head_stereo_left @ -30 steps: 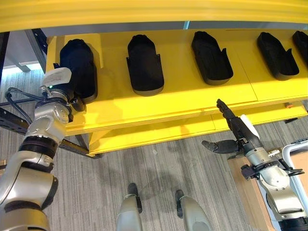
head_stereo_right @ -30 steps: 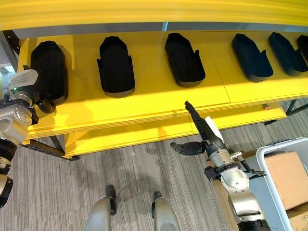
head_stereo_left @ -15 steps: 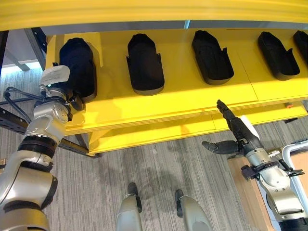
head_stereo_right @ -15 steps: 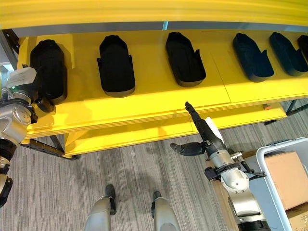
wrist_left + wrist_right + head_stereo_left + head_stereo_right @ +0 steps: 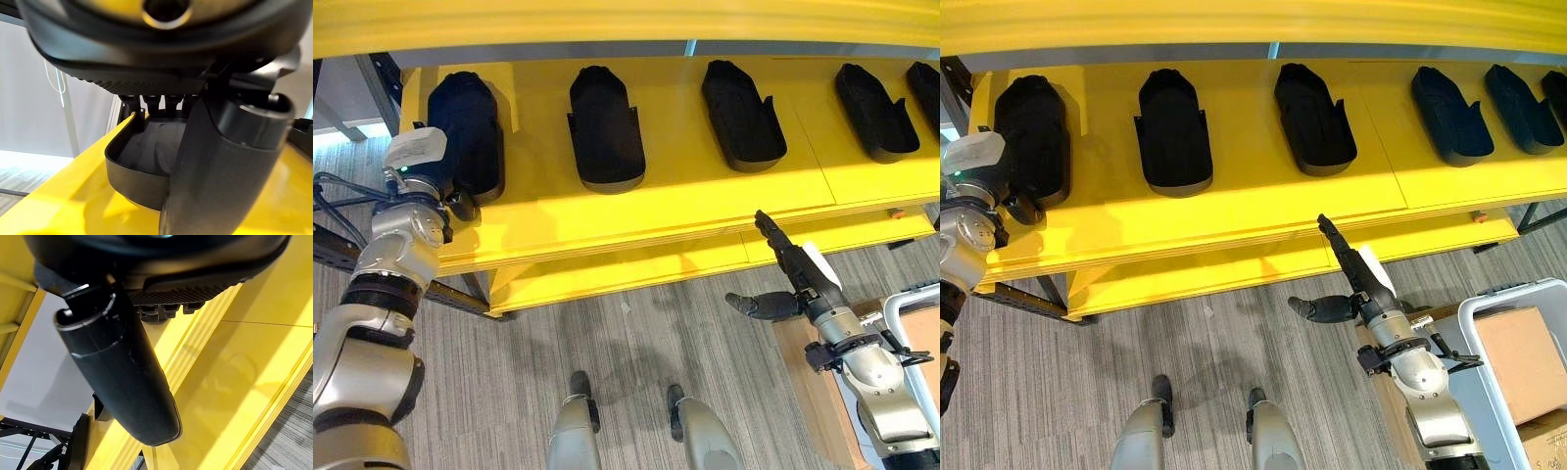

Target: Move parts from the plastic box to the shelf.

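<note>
No text, label, number or sign can be read in any of the views. The yellow shelf (image 5: pixel 636 211) has plain surfaces, and the black parts (image 5: pixel 605 132) on it carry no marking that I can see. The cardboard box (image 5: pixel 1513 352) in the grey bin (image 5: pixel 1469 323) also shows no print that is legible.

floor: grey striped carpet (image 5: pixel 509 392) | wall: pale, perhaps a panel (image 5: pixel 29 98) | lower right: wooden surface (image 5: pixel 813 401)
</note>
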You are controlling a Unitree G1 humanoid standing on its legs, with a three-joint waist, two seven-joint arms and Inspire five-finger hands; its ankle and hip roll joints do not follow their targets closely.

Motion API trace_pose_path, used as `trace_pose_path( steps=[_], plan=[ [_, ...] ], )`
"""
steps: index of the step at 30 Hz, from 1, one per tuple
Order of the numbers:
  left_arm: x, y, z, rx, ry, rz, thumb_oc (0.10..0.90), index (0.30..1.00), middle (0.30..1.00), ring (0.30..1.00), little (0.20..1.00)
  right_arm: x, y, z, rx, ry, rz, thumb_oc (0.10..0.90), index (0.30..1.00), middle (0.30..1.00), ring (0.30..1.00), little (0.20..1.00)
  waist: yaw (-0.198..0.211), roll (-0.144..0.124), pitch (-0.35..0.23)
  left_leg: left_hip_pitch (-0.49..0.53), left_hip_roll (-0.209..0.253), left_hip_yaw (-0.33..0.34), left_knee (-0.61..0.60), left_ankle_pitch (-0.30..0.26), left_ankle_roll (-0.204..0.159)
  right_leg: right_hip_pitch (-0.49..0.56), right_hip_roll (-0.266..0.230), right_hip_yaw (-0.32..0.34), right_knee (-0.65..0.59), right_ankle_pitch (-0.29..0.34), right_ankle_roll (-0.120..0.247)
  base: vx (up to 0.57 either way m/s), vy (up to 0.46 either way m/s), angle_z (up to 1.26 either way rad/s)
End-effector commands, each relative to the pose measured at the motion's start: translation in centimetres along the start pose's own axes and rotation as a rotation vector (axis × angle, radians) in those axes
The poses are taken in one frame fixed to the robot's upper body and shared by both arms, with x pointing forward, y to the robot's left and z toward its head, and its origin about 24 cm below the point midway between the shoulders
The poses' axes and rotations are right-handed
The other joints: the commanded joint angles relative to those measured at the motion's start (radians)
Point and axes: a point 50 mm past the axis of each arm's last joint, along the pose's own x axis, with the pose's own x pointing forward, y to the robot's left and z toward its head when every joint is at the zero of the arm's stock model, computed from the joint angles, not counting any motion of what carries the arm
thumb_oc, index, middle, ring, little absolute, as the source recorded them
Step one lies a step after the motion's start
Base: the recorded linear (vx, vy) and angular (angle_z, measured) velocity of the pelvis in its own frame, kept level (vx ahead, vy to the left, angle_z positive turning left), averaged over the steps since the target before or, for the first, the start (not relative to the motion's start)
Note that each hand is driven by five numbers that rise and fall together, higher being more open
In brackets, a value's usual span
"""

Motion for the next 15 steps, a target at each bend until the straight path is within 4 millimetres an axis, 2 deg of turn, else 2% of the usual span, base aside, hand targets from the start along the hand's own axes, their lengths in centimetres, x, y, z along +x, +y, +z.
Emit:
trace_pose_path(
  steps=[1,15],
  plan=[
    [0.5,7.5,-0.9,-0.002,0.028,0.275,0.9,1.0,1.0,1.0,1.0,0.0,-3.3,4.4,-0.091,-0.224,-0.125,0.9,1.0,1.0,1.0,1.0,0.004,-0.009,-0.084,-0.071,0.009,-0.034,0.116,-0.068,-0.01,0.195,-0.091,-0.052,-0.231,0.084,0.062,0.0,0.0,0.0],
    [-0.6,7.0,-0.2,0.095,-0.067,0.273,0.9,1.0,1.0,1.0,1.0,0.1,-3.7,4.3,-0.093,-0.218,-0.141,0.9,1.0,1.0,1.0,1.0,0.018,-0.002,-0.08,-0.068,0.01,-0.043,0.114,-0.062,-0.011,0.19,-0.087,-0.057,-0.202,0.069,0.051,0.0,0.0,0.0]
  ],
)
